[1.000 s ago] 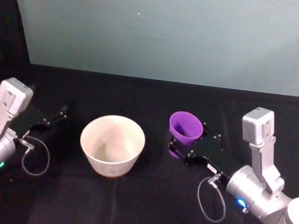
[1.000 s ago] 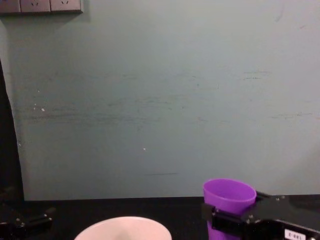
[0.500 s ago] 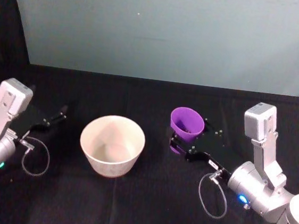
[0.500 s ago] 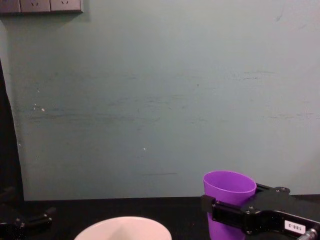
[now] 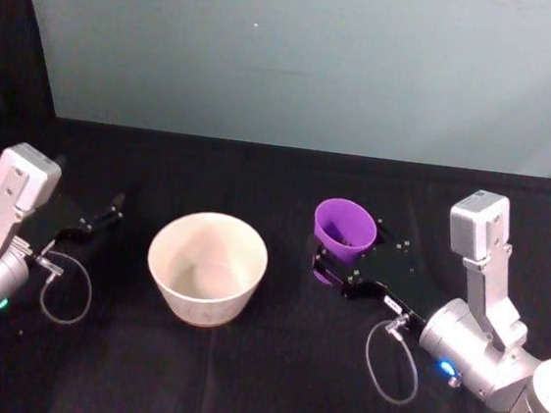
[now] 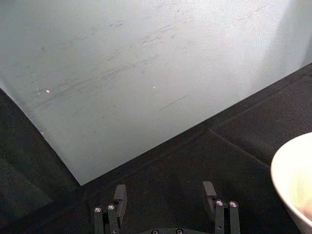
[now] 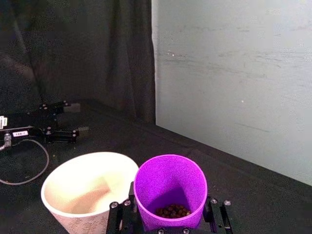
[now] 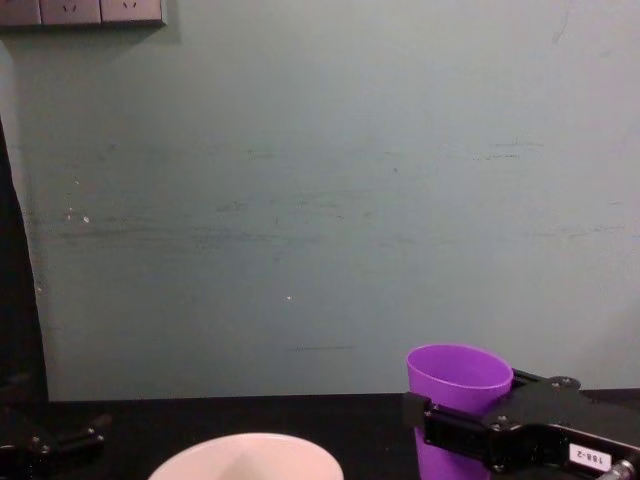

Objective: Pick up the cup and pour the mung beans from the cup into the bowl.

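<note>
Your cup (image 5: 344,229) stands upright at about 3 o'clock from the bowl (image 5: 207,266), near it but not touching, with the mung beans (image 7: 171,211) heaped in its bottom. The right gripper (image 5: 348,251) is clamped on the cup's wall, one finger on each side. Its base may be off the black table (image 5: 267,383), but that is hard to tell. The left gripper (image 6: 165,202) rests at the bowl's 9 o'clock, fingers spread wide, holding nothing.

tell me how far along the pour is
Done: the right pincer is shut on the cup. In hand: the cup is upright beside the bowl, beans inside. Left: tilting it over the bowl, which shows no beans. The left pincer is parked, open, on the bowl's other side.
</note>
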Motion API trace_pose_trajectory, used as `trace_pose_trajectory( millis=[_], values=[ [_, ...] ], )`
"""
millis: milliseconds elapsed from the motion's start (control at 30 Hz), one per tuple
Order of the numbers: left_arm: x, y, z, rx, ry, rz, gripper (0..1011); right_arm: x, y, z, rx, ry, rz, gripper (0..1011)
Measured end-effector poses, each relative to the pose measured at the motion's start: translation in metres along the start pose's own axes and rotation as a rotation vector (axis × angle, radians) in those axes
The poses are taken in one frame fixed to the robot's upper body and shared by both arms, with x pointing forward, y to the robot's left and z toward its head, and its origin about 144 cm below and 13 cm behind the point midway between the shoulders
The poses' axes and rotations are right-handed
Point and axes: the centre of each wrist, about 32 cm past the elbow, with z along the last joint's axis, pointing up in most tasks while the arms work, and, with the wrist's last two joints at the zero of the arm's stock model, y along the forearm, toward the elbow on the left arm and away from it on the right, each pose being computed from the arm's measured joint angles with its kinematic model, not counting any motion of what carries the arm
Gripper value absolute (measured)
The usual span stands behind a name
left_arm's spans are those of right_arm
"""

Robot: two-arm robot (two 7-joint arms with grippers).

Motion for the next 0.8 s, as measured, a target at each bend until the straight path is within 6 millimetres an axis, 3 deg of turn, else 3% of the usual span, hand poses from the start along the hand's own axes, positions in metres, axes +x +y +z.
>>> trace_pose_trajectory(
  millis=[800],
  values=[
    [0.0, 0.0, 0.0, 0.0, 0.0, 0.0, 1011, 0.0, -0.0001, -0.0003, 0.0, 0.001, 0.0, 726]
  ],
)
